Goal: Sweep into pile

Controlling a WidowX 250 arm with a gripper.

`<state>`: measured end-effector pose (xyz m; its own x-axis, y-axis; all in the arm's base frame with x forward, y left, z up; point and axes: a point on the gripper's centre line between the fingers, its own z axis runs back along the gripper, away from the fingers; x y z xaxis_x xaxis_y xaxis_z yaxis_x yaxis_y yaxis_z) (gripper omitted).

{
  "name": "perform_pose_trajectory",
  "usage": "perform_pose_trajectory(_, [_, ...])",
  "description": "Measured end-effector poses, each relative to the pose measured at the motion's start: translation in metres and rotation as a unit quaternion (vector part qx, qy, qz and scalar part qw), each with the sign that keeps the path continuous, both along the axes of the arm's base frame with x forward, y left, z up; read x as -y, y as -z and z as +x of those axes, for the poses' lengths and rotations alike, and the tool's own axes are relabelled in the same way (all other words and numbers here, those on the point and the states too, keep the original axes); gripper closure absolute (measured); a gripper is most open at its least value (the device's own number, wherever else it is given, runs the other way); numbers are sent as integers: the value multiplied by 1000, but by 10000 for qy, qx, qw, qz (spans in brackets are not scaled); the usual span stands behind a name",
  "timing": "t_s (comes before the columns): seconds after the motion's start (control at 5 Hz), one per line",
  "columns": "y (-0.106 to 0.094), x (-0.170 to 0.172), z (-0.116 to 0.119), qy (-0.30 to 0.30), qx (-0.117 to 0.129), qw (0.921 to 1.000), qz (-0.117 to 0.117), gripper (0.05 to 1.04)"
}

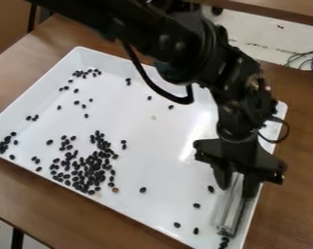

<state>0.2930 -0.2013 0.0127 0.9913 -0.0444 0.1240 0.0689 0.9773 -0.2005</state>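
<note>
My gripper (237, 187) hangs over the right part of the white tray (152, 214), shut on a clear, flat-sided tool (231, 211) that slants down to the tray floor near its right wall. Small black beans lie scattered over the tray. The densest pile (88, 168) is left of centre toward the front wall. A few beans (224, 241) touch or lie close to the tool's lower end, and several single beans lie between it and the pile. Smaller groups sit at the tray's left corner and near its back left wall.
The tray's raised walls surround the work area on a brown wooden table (29, 194). The arm crosses above the tray's back right part, with a cable looping below it. Other cables (308, 59) lie beyond the table at the upper right.
</note>
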Motion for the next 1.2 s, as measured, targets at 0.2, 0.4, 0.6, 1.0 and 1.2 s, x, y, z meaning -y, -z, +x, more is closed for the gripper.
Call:
perform_pose_trajectory(0.2, [2,-9,6,-12,-9,10000,-57,731])
perform_pose_trajectory(0.4, [7,-47,9,-267,-68,9994,224,731])
perform_pose_trajectory(0.6, [9,-84,9,-702,-257,9962,458,731])
perform_pose_trajectory(1.0, [11,-188,4,-1407,-558,9782,1422,731])
perform_pose_trajectory(1.2, [13,-236,-6,-1463,-635,9743,1589,731])
